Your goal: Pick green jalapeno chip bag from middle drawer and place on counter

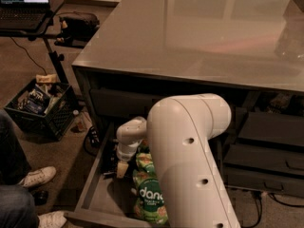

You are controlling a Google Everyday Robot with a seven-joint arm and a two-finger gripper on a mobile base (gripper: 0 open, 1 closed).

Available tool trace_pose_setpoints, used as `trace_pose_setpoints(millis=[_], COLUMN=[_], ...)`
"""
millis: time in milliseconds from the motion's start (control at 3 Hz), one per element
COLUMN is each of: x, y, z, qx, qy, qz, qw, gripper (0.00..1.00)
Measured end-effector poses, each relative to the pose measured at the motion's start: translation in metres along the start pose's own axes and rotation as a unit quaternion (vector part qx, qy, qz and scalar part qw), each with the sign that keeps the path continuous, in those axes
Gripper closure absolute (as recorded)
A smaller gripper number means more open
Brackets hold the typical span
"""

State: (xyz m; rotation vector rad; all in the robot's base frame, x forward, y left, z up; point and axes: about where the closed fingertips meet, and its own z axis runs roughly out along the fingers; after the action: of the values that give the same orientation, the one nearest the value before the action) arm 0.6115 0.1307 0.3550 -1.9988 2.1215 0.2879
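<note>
The middle drawer [91,184] is pulled open below the counter [199,32]. My white arm reaches down into it, and my gripper [121,168] is low inside the drawer at its left side, just left of the bright green "dang" bags [150,197]. The dark navy-black jalapeno chip bag shows partly at my gripper; the spot under the gripper is dark and partly hidden by my arm. The grey glossy counter top has nothing of the task on it.
A black crate [40,109] full of snack items stands on the carpet at left. A laptop on a stand [23,4] is at the far left. A person's leg and white shoes [35,177] are at the lower left. Narrower stacked drawers [270,146] are at right.
</note>
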Motion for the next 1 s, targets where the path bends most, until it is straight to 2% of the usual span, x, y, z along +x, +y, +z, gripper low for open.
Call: trace_pose_setpoints(millis=[1000], x=[0.0], y=[0.0002], z=[0.0003], qx=[0.0], qy=[0.0], qz=[0.0], qw=[1.0], gripper=[0.98])
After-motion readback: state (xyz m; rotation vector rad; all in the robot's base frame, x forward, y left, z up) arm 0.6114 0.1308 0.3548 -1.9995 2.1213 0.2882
